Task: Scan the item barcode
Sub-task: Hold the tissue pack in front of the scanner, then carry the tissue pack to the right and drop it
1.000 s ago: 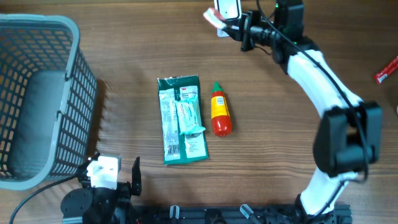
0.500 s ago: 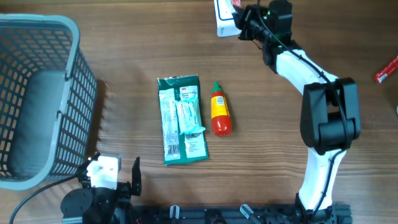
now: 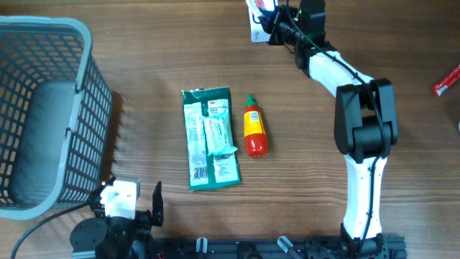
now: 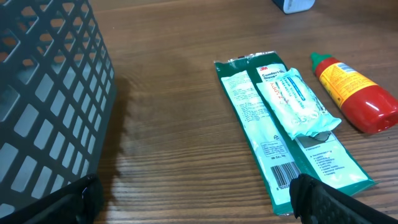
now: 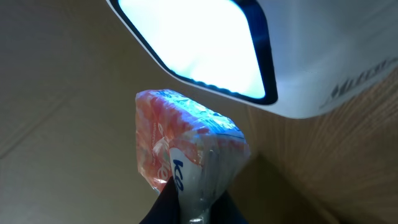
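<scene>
Nearest the robot's base, the left hand point(image 4: 199, 210) hangs well above the wooden worktop point(image 3: 144, 57) with its fingers spread wide and nothing between them. Just ahead of it lies a long green packet point(image 4: 249, 112), flat, printed "3M" and "Comfort" at its far end and carrying a barcode at its near end; the finer print is too small to read. A smaller white pouch point(image 4: 298, 102) with blue print lies on top of it. Just to the right, with a narrow strip of wood between, a red bottle point(image 4: 354, 93) lies on its side, green cap pointing away; the writing on its yellow label is not legible.

The grey mesh basket point(image 3: 93, 137) fills the left edge. Bare wood lies open between it and the green packet, and between the bottle and the right arm. A red object point(image 3: 447, 80) is cut off by the right edge.

At the far edge, the right hand point(image 5: 189, 208) pinches an orange-pink packet point(image 5: 180, 143), blue letters like "ke" showing, held close against the glowing window of the white scanner point(image 5: 193, 43). The grey print on the scanner's body is blurred.
</scene>
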`<action>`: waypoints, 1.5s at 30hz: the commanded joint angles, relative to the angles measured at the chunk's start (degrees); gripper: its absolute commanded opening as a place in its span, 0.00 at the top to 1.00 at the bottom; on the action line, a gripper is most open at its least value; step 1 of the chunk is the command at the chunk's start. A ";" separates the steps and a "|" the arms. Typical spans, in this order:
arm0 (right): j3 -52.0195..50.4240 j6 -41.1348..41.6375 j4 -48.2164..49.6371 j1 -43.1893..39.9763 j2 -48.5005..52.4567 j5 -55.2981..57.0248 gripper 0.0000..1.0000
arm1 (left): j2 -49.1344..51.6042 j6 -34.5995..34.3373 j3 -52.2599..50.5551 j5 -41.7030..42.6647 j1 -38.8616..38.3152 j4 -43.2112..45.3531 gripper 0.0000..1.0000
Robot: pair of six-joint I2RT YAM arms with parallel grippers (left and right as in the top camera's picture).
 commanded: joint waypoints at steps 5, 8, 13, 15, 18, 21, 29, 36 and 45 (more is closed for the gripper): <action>1.88 -14.32 -4.11 -2.49 -0.72 -15.34 0.95 | -0.42 0.85 0.07 0.68 -0.26 0.13 0.00; 1.86 -26.73 -23.10 -5.18 -6.58 -12.28 0.95 | -0.42 0.85 0.07 0.68 -0.26 0.11 0.00; 1.86 -39.04 -48.89 -13.18 -17.79 -2.71 0.96 | -0.42 0.85 0.07 0.68 -0.26 0.11 0.00; 1.86 -42.34 -57.66 -18.40 -21.44 4.57 0.96 | -0.42 0.85 0.07 0.68 -0.26 0.13 0.00; 1.86 -43.28 -68.50 -26.40 -23.63 18.67 0.96 | -0.42 0.85 0.07 0.68 -0.26 0.13 0.00; 0.55 -42.97 -74.77 -33.44 -23.39 31.95 0.96 | -0.42 0.85 0.07 0.68 -0.26 0.11 0.00; -2.89 -40.13 -73.09 -41.38 -23.02 56.37 0.96 | -0.42 0.85 0.07 0.68 -0.26 0.11 0.00; -2.69 -40.48 -73.33 -43.43 -24.17 59.28 0.55 | -0.42 0.85 0.07 0.68 -0.26 0.13 0.00; -2.36 -59.67 -73.50 -42.29 -33.22 24.17 0.47 | -0.42 0.85 0.07 0.68 -0.26 0.11 0.00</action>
